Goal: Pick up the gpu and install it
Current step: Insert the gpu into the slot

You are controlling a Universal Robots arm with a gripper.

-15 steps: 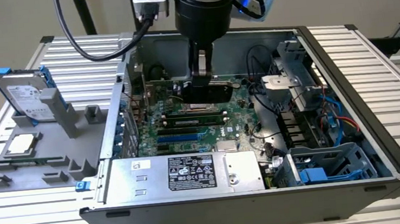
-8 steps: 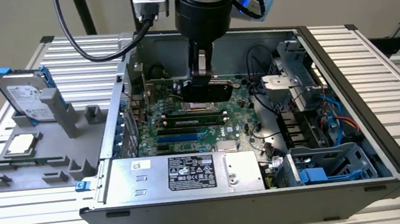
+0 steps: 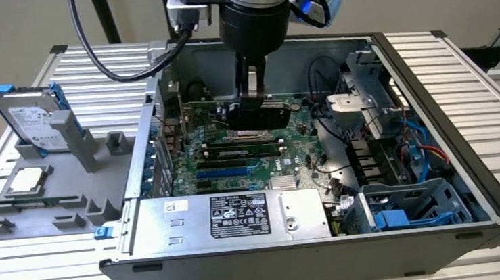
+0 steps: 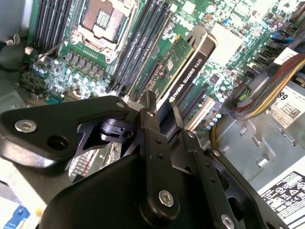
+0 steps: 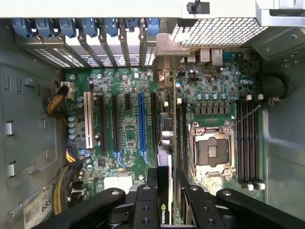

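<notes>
Exterior view: gripper (image 3: 257, 115) inside open computer case (image 3: 471, 182), gpu (image 3: 260, 117) clamped between fingers, held on edge above motherboard (image 3: 233, 162), probably for lining up with slot.

Second wrist view: fingers (image 4: 150, 119) closed on gpu (image 4: 190, 71); card bottom edge hidden.

First wrist view: gpu (image 5: 163, 191) over motherboard (image 5: 128, 124); contact with slot unclear.

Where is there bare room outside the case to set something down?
Free: ribbed table on the exterior view's right of the computer case. Crowded: grey fixture tray on its left, carrying the hard drive and processor chip. The gripper holds the gpu inside.
</notes>
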